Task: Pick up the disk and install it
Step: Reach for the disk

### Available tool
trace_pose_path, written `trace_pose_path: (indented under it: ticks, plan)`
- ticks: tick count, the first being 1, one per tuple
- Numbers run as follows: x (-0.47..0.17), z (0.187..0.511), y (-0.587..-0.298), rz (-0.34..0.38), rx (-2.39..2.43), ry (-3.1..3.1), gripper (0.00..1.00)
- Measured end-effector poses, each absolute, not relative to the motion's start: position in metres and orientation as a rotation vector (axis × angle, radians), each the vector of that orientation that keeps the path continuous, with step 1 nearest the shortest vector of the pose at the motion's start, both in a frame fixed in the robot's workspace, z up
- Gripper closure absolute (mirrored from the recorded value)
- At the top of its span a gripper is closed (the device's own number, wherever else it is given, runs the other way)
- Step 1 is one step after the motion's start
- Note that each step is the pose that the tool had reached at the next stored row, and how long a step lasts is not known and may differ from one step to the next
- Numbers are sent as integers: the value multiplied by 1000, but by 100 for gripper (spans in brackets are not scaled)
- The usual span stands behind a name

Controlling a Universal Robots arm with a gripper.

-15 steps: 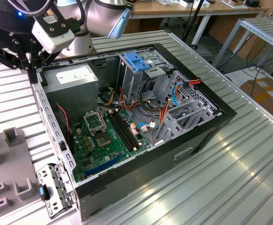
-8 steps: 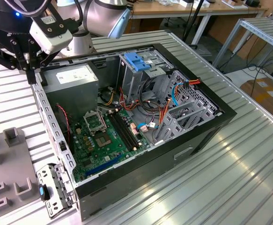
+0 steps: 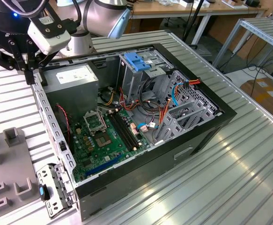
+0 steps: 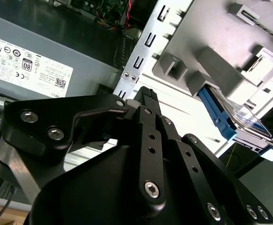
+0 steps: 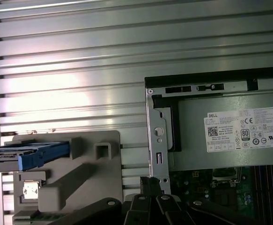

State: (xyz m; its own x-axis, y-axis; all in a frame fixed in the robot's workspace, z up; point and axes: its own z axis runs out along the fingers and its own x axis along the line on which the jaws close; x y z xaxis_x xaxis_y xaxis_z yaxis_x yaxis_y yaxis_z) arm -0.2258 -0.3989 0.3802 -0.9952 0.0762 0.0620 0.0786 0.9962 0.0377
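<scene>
On the exterior view's left, one grey holder sits on the ribbed table, just beside the one open case. In the first wrist view we find the one disk set on edge in a slot of that holder. It is outside the case and nothing grips it. Next along, the single gripper hangs over the case's wall, near the one power supply and well apart from the disk. In the second wrist view its fingertips look pressed together with nothing between them (clenched and empty, as we read it). Further toward the exterior view's right, inside the case, stands one tall cage with one blue latch. We judge the disk to be a stiff, fairly weighty slab for its size. Its bare metal faces are likely smooth enough to slip, and its workings are easily hurt by a knock or a drop. The blue carrier along its edges looks the safer place to hold. We would pinch it across the two flat faces, at the end that stands clear of the holder, keeping off the label side's centre.
</scene>
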Motion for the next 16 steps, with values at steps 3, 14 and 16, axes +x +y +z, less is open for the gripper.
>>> trace_pose_path:
  ticks: [3,14,16]
  plan:
    - [-227,380,-399,-62,-119,-3077,89]
    - [-232,379,-399,-61,-119,-3074,89]
    - [-233,379,-399,-61,-120,-3074,89]
